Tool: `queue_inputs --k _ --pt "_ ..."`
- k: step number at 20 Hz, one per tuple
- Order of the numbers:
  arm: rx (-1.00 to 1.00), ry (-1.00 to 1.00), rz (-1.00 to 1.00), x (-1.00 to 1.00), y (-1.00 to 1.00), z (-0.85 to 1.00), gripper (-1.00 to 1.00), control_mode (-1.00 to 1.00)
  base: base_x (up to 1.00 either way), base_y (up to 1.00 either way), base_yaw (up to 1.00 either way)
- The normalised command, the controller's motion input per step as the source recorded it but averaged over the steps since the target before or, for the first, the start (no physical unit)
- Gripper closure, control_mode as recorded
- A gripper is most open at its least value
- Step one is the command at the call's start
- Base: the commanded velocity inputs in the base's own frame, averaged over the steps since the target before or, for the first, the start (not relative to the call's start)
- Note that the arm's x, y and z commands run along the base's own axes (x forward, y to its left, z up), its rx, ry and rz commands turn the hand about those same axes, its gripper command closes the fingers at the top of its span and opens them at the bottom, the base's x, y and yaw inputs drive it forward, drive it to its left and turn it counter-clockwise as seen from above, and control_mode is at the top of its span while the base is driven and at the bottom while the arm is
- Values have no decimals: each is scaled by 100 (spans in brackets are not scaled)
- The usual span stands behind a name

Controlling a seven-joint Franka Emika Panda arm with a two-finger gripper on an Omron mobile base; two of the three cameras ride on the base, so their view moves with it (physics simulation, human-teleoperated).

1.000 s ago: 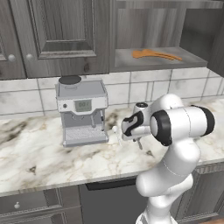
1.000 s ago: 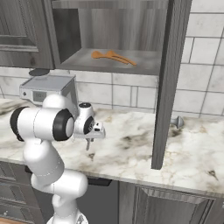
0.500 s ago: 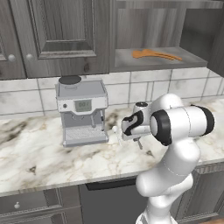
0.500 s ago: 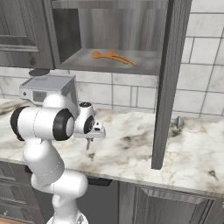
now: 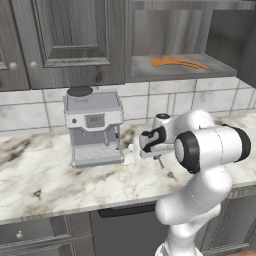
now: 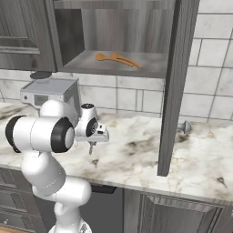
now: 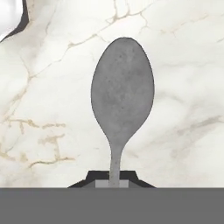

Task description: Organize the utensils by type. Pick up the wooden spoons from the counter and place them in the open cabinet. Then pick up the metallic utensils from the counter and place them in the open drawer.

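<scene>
Grey and matt, a small metal spoon (image 7: pixel 122 98) stands out from the gripper (image 7: pixel 112 178), whose two dark finger tips are clenched on the end of its thin handle; in the hand view the oval bowl points away from the hand over the white-beige marble counter (image 7: pixel 183 78) with its brown veining. A second, pale shiny spoon (image 7: pixel 9 17) shows partly at the upper left corner of that view, well apart from the held one. Seen from the left base camera, the gripper (image 5: pixel 159 161) points down over the counter (image 5: pixel 60 185) just to the right of a silver espresso machine (image 5: pixel 95 127), and the held spoon is too small to make out there; the pale spoon (image 5: pixel 133 150) lies on the marble between the machine and the hand. From the right base camera the gripper (image 6: pixel 92 146) hangs low above the veined counter (image 6: pixel 136 150) to the right of the espresso machine (image 6: pixel 50 93). Above, the open cabinet (image 5: pixel 180 40) of grey wood grain holds both orange-brown wooden spoons (image 5: pixel 175 62) lying side by side on its flat shelf; the right base view shows the same wooden spoons (image 6: pixel 116 59) on the shelf of the open cabinet (image 6: pixel 123 32), with its door (image 6: pixel 175 82) swung out edge-on toward the camera. Panelled dark grey wall cabinets (image 5: pixel 65 40) hang to the left of the open one, over a pale tiled backsplash (image 5: pixel 30 112).
</scene>
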Motion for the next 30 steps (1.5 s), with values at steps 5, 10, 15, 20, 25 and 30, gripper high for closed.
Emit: queue_inputs --k 5,10,15,20,25,30 --pt "0 -2 0 -31 0 69 100 -100 0 0 0" --pt "-9 0 0 -31 0 69 100 -100 0 0 0" --pt "-1 0 0 -21 0 90 100 -100 0 0 0" --pt "0 0 0 -29 0 81 100 -100 0 0 0" --pt "0 0 0 -31 -2 54 100 -100 0 0 0" --pt "0 -4 0 -44 -13 46 100 -100 0 0 0"
